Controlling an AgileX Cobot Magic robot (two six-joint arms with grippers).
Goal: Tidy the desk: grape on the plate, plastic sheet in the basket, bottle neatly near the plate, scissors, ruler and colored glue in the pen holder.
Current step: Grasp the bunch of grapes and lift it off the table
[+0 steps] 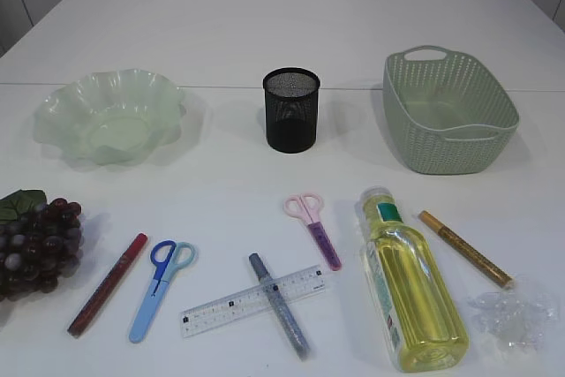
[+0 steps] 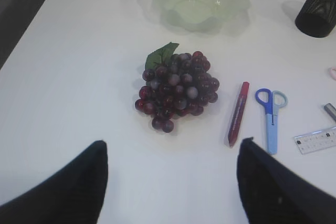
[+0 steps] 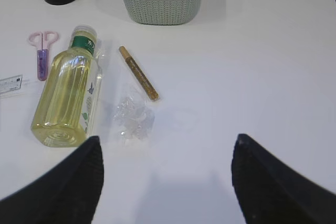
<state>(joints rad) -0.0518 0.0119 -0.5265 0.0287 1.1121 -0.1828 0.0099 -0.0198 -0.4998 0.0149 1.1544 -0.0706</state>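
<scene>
Neither gripper shows in the exterior view. There the plate (image 1: 110,116), pen holder (image 1: 290,109) and basket (image 1: 448,112) all stand empty; in front lie 2 scissors, 3 glue pens, 1 ruler (image 1: 253,300) and 1 bottle (image 1: 411,285).

In the left wrist view the left gripper (image 2: 170,174) is spread wide, holding nothing, with the grapes (image 2: 177,91) just ahead.

In the right wrist view the right gripper (image 3: 167,174) gapes empty; the plastic sheet (image 3: 134,118) lies ahead, left of centre.

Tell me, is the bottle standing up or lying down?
Lying down. The bottle rests on its side on the table, cap pointing toward the gap between the pen holder and the basket.
</scene>
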